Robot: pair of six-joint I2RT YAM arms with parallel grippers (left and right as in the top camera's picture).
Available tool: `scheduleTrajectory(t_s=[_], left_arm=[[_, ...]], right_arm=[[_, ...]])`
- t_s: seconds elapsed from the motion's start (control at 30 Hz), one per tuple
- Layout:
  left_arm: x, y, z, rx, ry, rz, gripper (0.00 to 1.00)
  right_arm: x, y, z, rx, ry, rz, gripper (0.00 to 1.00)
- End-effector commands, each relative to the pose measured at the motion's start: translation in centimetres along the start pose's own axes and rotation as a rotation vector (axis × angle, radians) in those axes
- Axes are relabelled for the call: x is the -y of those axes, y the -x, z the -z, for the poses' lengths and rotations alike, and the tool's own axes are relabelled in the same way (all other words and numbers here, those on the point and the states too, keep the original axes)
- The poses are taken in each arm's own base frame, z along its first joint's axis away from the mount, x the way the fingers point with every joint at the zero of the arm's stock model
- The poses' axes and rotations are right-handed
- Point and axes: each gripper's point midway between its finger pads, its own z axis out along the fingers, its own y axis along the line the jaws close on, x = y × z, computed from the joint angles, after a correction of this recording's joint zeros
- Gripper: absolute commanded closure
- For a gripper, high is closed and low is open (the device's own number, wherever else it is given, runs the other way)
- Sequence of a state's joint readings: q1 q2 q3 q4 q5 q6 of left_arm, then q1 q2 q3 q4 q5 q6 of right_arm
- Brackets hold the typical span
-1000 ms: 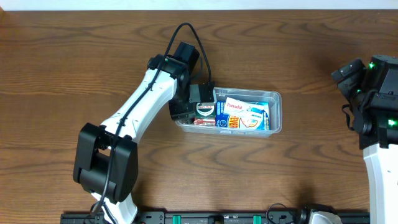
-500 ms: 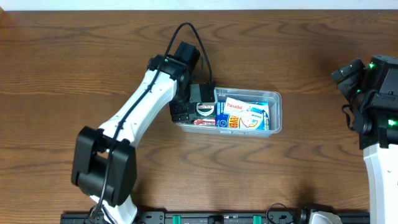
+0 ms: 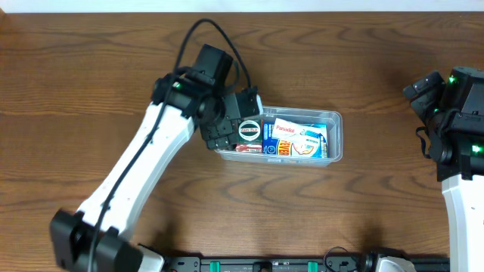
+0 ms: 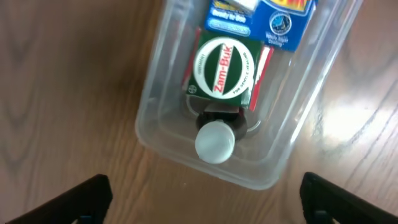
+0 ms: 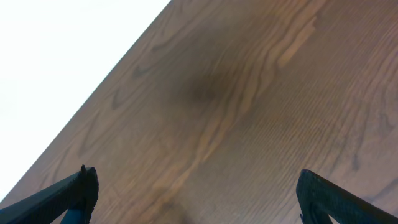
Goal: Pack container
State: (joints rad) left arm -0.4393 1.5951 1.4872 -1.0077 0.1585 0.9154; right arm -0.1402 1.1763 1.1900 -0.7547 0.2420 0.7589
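Item, near edge of the counter [image 3: 68, 113]: a black rail [image 3: 249, 264] with green fittings, from which both arms rose. Item, left arm [image 3: 151, 151], white with black joints, reaching from the near left toward the counter's middle. Its left tool [image 4: 205, 198] hung above the left end of the container [image 3: 338, 137], fingers [image 4: 84, 196] spread wide at the lower corners of the wrist view, holding nothing. Item, the container, a clear shallow tub with rounded corners and a rim [image 4: 163, 118], lay about the middle of the counter with its long sides running left to right. Contents, left end: a white round cap [image 4: 215, 142] close against the end wall, beside a green and white box marked Zam-Buk [image 4: 224, 68]. Contents, further along: a blue box [image 4: 283, 18] just beside the green one, and in the overhead view a white and red box marked Panadol [image 3: 286, 128] on the far side of the tub. Item, right arm [image 3: 457, 128], at the counter's right edge, well apart from the container. Its right tool [image 5: 202, 193] stood wide and empty over bare wood near the far edge.
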Motion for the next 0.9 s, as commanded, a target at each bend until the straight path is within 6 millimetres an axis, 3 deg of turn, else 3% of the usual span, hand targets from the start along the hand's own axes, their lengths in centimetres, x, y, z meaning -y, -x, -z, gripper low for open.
scheduleTrajectory(t_s=[0.0,0.13,0.3,0.4,0.57,0.87], left_arm=[[-1.0,0.4,3.7,0.081,0.071,0.284,0.02],[-2.4,-1.9,5.8,0.105,0.111,0.626,0.02],[-3.9,-7.7,6.6,0.036,0.131,1.056,0.02],[-4.8,-9.9,7.0,0.037,0.151,1.252,0.02],[-5.5,-11.4,7.4,0.036,0.175,1.319,0.02],[-5.5,-11.5,7.4,0.036,0.176,1.319,0.02]], right_arm=[[0.1,0.4,0.1,0.011,-0.006,-0.018,0.01],[0.1,0.4,0.1,0.011,-0.006,-0.018,0.01],[0.1,0.4,0.1,0.011,-0.006,-0.018,0.01],[0.1,0.4,0.1,0.011,-0.006,-0.018,0.01],[0.1,0.4,0.1,0.011,-0.006,-0.018,0.01],[0.1,0.4,0.1,0.011,-0.006,-0.018,0.01]])
